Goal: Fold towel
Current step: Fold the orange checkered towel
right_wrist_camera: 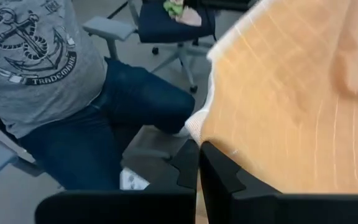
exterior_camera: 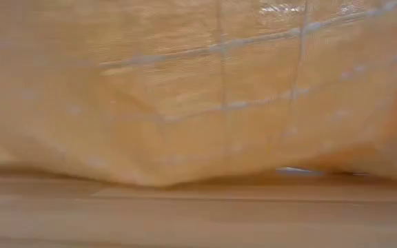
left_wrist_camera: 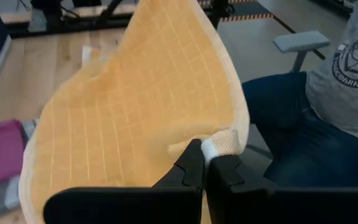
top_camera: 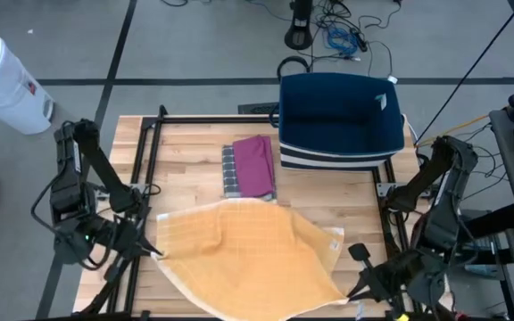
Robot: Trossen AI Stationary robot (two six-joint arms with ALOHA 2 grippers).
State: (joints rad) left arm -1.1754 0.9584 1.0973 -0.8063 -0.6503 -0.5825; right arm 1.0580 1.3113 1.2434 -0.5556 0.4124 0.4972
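Low view: filled almost edge to edge by the orange towel [exterior_camera: 205, 89], hanging close in front of the lens, its lower edge sagging toward the wooden table [exterior_camera: 185, 220]. Pale grid lines run across the cloth.

High view, near edge of table: towel [top_camera: 239, 259] lies spread over the front half of the table [top_camera: 194, 143], lifted at 2 corners. Left gripper [top_camera: 154, 252] sits at the towel's left corner; right gripper [top_camera: 355, 287] sits at the front right corner, near the table's edge.

Left wrist view: left gripper [left_wrist_camera: 205, 163] has its 2 fingers pressed together on the towel's hemmed corner [left_wrist_camera: 221, 144]; the towel [left_wrist_camera: 135, 106] rises from the pinch and curves away. A seated person [left_wrist_camera: 328, 99] in a gray printed shirt and blue jeans shows beyond the table.

Right wrist view: right gripper [right_wrist_camera: 199, 163] is likewise clamped on the towel's edge [right_wrist_camera: 291, 106], cloth spreading away from the pinch. Same person [right_wrist_camera: 61, 81] visible beyond, plus an office chair [right_wrist_camera: 166, 25].

High view, mid table: a folded magenta cloth [top_camera: 255, 166] lies on a gray cloth [top_camera: 230, 169], just behind the towel's rear edge.

High view, far edge: a dark blue bin [top_camera: 339, 116] with striped side stands at the rear right. Off the table, a white bucket [top_camera: 3, 80] stands on the floor at rear left.
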